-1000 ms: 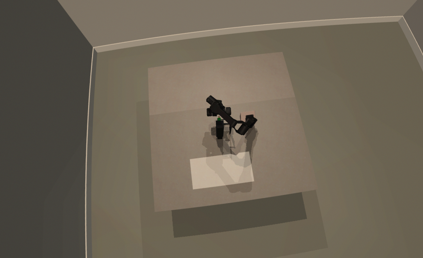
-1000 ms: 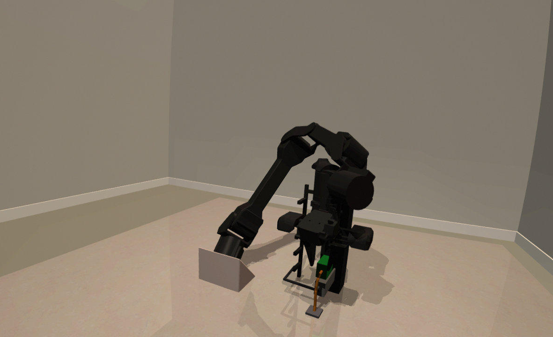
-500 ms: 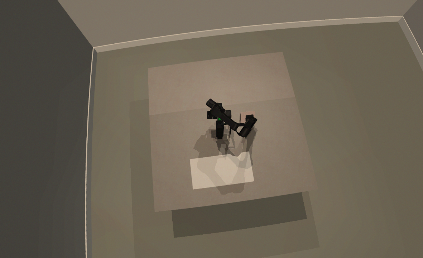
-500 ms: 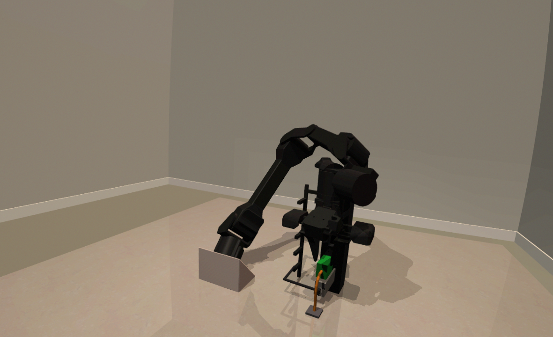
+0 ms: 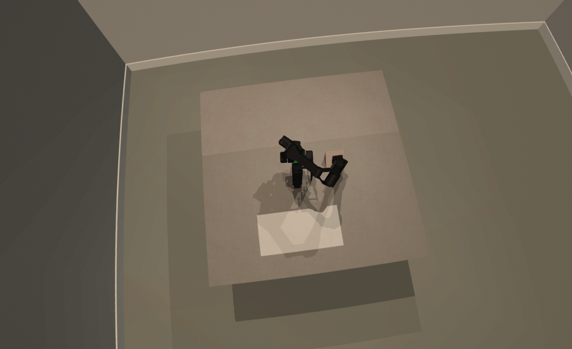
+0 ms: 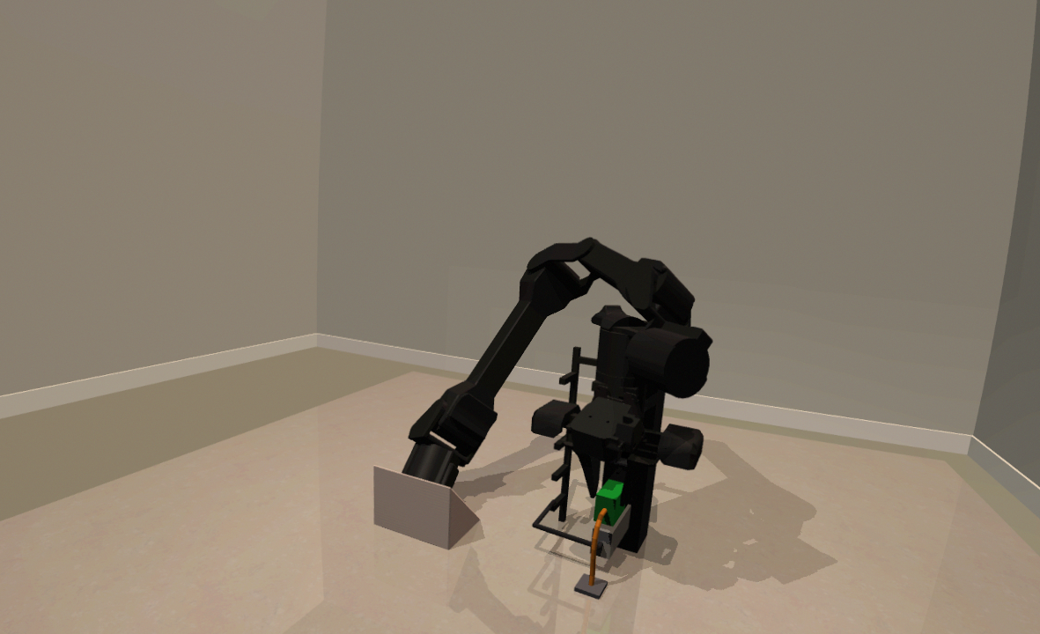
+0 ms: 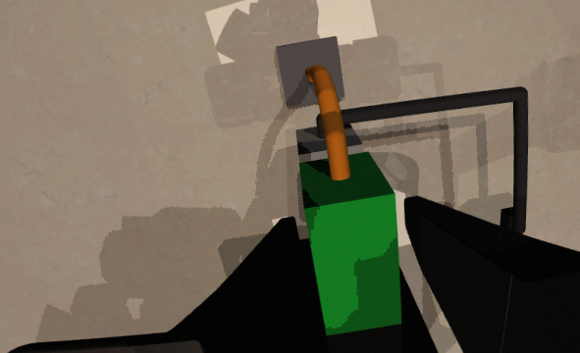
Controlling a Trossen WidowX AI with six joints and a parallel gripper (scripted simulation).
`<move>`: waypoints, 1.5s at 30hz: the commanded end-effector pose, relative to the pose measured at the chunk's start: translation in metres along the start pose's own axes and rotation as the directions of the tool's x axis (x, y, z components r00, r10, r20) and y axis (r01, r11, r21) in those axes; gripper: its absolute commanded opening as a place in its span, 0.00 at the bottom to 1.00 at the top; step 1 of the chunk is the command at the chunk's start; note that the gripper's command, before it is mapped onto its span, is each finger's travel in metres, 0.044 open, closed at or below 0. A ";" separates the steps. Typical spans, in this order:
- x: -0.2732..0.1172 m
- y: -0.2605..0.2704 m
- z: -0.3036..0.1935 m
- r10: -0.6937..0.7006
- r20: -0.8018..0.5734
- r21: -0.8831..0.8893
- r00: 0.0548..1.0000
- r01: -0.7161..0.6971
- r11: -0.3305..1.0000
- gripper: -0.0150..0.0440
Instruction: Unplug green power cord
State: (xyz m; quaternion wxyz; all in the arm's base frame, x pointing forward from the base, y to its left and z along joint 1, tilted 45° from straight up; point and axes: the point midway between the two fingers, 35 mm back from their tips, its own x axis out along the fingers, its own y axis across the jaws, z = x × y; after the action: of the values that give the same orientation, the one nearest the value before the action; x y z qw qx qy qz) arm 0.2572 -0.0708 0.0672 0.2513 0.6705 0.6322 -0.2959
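Note:
The green plug (image 5: 296,162) (image 6: 609,501) (image 7: 353,230) is at the lower socket end of the upright black power strip (image 5: 297,177) (image 6: 647,508). Its prongs are hidden, so I cannot tell how deep it sits. An orange cord (image 6: 594,548) (image 7: 336,142) runs from the plug down to a small grey square (image 6: 590,586) (image 7: 290,64) on the table. My gripper (image 6: 607,482) (image 7: 350,221) is open, with one finger on each side of the plug. A gap shows between the plug and the right finger in the wrist view; the left finger is very close to the plug, and contact there is unclear.
A thin black bar frame with pegs (image 6: 572,394) (image 7: 520,162) stands beside the strip, near the right finger in the wrist view. The arm's pinkish base block (image 5: 334,152) (image 6: 411,504) is beyond it. A pale rectangle (image 5: 270,247) shows on the table.

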 end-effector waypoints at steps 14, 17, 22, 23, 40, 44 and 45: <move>0.000 0.000 0.001 0.000 0.000 0.000 1.000 0.000 1.000 0.25; 0.000 0.000 0.004 0.000 0.001 0.000 1.000 0.000 1.000 0.25; -0.001 0.001 0.012 0.001 0.002 0.000 1.000 -0.001 1.000 0.25; -0.001 0.001 0.013 0.001 0.002 0.001 1.000 -0.001 1.000 0.25; -0.004 0.002 0.041 0.002 0.004 0.001 1.000 -0.002 1.000 0.25; -0.005 0.001 0.047 0.003 0.005 0.001 1.000 -0.003 1.000 0.25; -0.005 0.001 0.049 0.003 0.005 0.001 1.000 -0.003 1.000 0.25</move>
State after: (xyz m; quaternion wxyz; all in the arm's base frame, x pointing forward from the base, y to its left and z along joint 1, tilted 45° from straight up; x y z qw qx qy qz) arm 0.2554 -0.0969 0.0404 0.2502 0.6679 0.6370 -0.2925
